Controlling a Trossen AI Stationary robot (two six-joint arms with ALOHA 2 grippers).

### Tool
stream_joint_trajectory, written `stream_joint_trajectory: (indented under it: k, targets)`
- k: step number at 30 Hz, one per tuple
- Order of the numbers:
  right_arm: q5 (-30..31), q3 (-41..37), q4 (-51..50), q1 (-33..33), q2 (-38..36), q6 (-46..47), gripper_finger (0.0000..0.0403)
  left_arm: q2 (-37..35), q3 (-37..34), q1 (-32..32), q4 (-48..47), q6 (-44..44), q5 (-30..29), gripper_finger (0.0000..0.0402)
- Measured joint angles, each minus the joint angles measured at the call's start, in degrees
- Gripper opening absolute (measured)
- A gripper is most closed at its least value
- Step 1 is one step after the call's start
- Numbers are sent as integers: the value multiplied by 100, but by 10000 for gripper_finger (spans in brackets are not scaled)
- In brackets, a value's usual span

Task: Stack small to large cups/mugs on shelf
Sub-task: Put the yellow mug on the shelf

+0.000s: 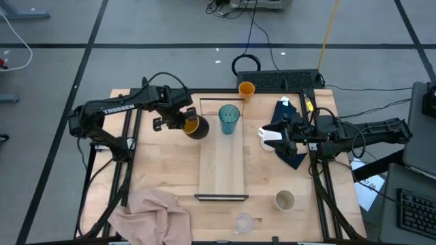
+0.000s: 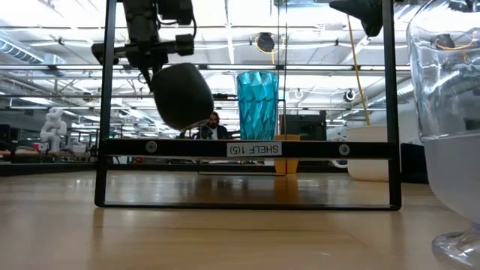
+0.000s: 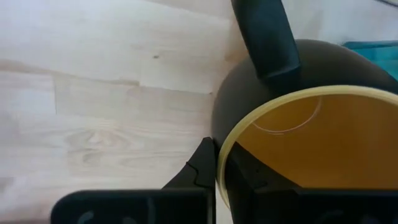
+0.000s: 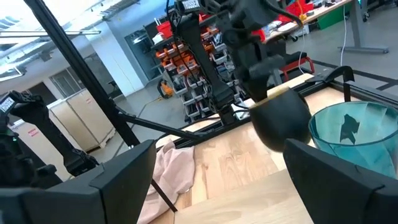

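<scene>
My left gripper (image 1: 182, 122) is shut on the dark mug with orange-yellow inside (image 1: 195, 126), just left of the shelf's (image 1: 222, 170) far end. The mug (image 2: 184, 96) hangs tilted, clear of the table. The tall teal tumbler (image 1: 229, 119) stands upright on the shelf's far end. My right gripper (image 4: 214, 152) is open and level over the table's right side, with nothing between its fingers. A white mug (image 1: 268, 137) shows by its tips from above. The small orange cup (image 1: 246, 89), the beige cup (image 1: 285, 200) and the tiny clear glass (image 1: 244, 222) stand on the table. My left gripper pinches the dark mug's rim (image 3: 219, 163), one finger (image 3: 249, 177) inside the mug and one (image 3: 200, 167) outside on its wall. The fingers come from above, pointing steeply down. The mug hangs tilted below them, lifted clear, its handle (image 3: 266, 37) about a quarter turn round the rim from the fingers.
A pink cloth (image 1: 153, 211) lies at the near left corner and a dark blue cloth (image 1: 291, 153) under my right arm. The shelf's dark near rail (image 2: 253, 149) stands up from the tabletop. Bare wood lies left of the shelf.
</scene>
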Motion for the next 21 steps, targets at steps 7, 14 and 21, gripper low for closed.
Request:
stream_joint_trajectory:
  k: [7,14,21]
  targets:
    - [-5,-2,108,0,-39,-67,343,779,882,-3,-592,333,18,10]
    - [-8,-2,100,0,-162,-89,343,1799,2158,38,-1703,1061,-54,10]
    - [-23,-2,54,0,-356,-89,343,2332,2864,82,-2245,1233,-175,10]
